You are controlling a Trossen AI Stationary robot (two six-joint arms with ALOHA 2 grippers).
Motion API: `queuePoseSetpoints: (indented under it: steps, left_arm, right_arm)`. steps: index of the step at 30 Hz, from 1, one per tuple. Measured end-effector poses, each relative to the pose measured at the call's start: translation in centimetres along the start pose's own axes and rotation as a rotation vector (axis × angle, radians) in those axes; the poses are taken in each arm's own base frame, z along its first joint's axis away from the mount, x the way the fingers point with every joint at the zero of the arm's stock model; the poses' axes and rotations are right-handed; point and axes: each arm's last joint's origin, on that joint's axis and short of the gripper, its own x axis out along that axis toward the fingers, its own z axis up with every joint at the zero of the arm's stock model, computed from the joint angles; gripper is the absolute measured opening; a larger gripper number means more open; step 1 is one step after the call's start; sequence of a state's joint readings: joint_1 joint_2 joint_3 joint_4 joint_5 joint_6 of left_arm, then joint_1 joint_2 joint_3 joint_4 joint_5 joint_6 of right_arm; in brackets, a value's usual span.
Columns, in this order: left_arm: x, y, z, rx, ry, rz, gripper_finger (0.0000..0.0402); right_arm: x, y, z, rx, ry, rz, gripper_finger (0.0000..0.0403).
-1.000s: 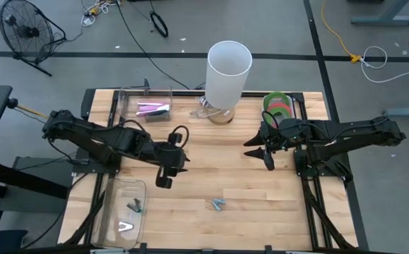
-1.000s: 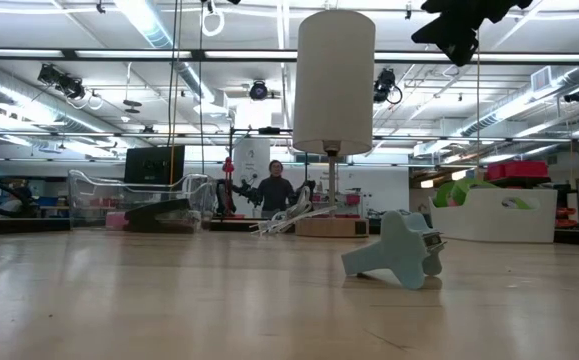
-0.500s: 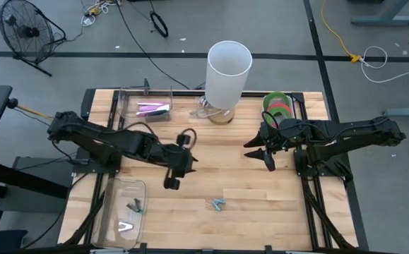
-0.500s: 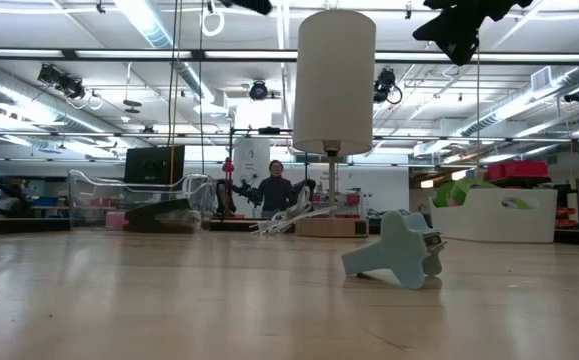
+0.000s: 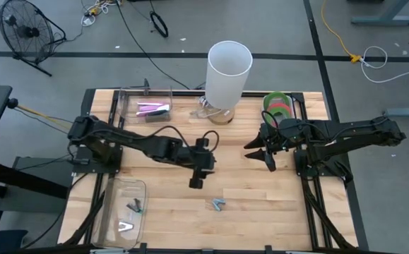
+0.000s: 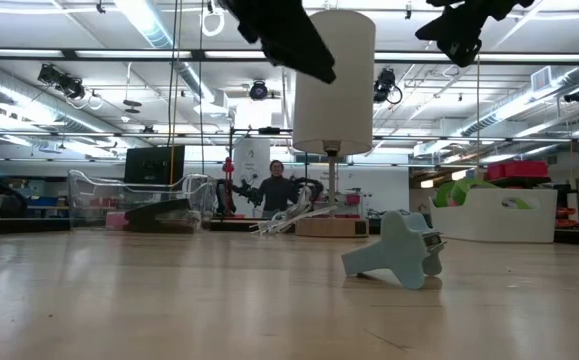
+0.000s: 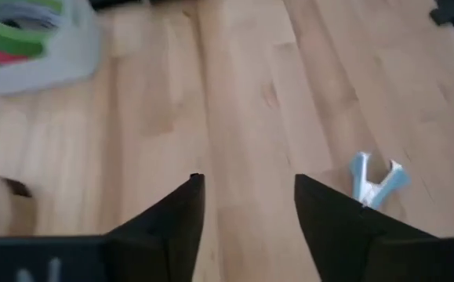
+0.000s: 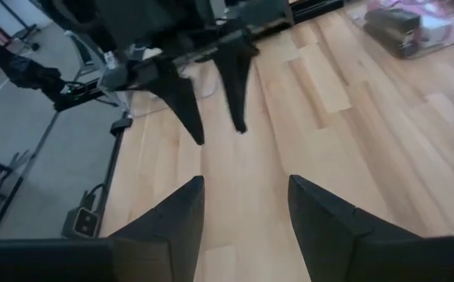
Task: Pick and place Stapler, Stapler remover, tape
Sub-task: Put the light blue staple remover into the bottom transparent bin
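Note:
A light blue stapler remover (image 5: 219, 204) lies on the bare wood near the table's front edge; it also shows in the left wrist view (image 7: 375, 178) and the low view (image 6: 397, 250). My left gripper (image 5: 196, 182) hangs open above the table, a little left of and beyond the stapler remover, with nothing between its fingers (image 7: 172, 219). My right gripper (image 5: 259, 156) stands open and raised at the right. Green and red tape (image 5: 278, 106) sits in a white holder at the far right. A pink stapler (image 5: 153, 109) lies in a clear box at the far left.
A tall white cylinder (image 5: 228, 70) stands at the far middle on a wooden base. A clear tray (image 5: 125, 212) at the near left holds a few small pieces. Bare wood lies between the two grippers. A person (image 6: 275, 190) stands in the room behind the table.
My left gripper has travelled toward the table's right edge and sunk lower, coming nearer the stapler remover; its dark body now shows at the top of the low view. The stapler remover has stayed where it was.

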State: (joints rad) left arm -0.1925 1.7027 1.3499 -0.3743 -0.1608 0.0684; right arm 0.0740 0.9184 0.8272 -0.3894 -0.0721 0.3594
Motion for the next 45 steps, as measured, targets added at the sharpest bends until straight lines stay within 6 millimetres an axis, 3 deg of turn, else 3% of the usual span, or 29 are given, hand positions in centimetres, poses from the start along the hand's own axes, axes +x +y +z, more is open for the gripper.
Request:
queuePoseSetpoints:
  steps: [6, 11, 24, 37, 45]
  left_arm:
    - [1.7, -0.5, -0.7, 0.002, 0.036, -0.063, 0.0261]
    - [2.7, -0.9, -1.1, 0.004, 0.058, -0.111, 0.0291]
    - [4.9, -3.0, -2.1, 0.128, 0.076, -0.286, 0.0293]
    - [7.4, -7.9, -3.0, 0.244, 0.009, -0.375, 0.0293]
    - [9.4, -8.5, -3.8, 0.228, -0.004, -0.365, 0.0293]
  right_arm:
    - [0.0, 0.1, -0.1, 0.018, 0.020, 0.050, 0.0185]
    - [-0.1, 0.1, -0.1, 0.018, 0.019, 0.048, 0.0185]
    - [-0.1, 0.0, -0.3, 0.017, 0.044, 0.036, 0.0185]
    - [-0.1, 0.0, -0.5, 0.001, 0.066, 0.027, 0.0185]
    - [-0.1, -0.1, -0.7, 0.005, 0.081, 0.022, 0.0185]
